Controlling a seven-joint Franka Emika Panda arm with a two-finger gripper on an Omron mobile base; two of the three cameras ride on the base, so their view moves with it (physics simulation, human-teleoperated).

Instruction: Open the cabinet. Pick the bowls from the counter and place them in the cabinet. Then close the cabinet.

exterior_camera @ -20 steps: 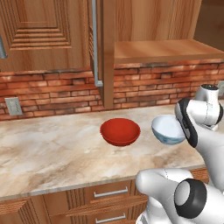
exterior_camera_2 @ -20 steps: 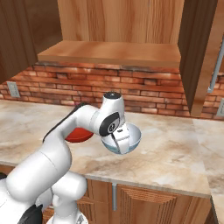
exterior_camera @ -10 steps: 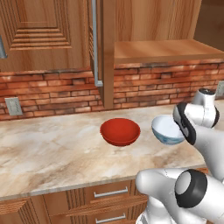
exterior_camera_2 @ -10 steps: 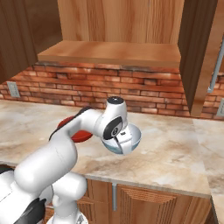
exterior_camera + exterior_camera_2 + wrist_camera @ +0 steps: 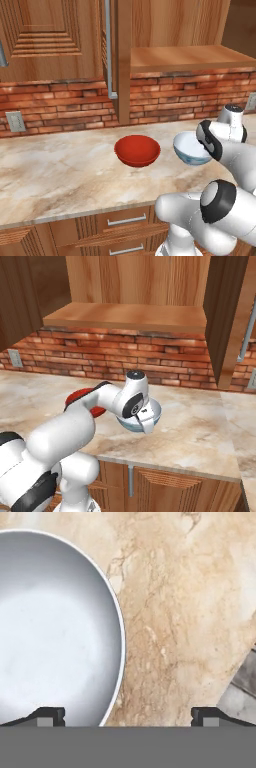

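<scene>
- Hand view showed the gripper (image 5: pixel 128 717) spread to its widest and holding nothing — one fingertip over the silvery inside of the pale bowl (image 5: pixel 55 632), the other over bare counter (image 5: pixel 190 612), the bowl's rim between them.
- Across the last second the wrist had edged down and closer to that rim in both base views; the pale bowl (image 5: pixel 190 148) itself had not moved.
- Red bowl (image 5: pixel 137 150) sat just beside it on the marbled slab, untouched.
- Cabinet (image 5: pixel 125 316) stood open above, its shelf bare — so the opening step looked finished, and a rim grasp on the first bowl appeared imminent.
</scene>
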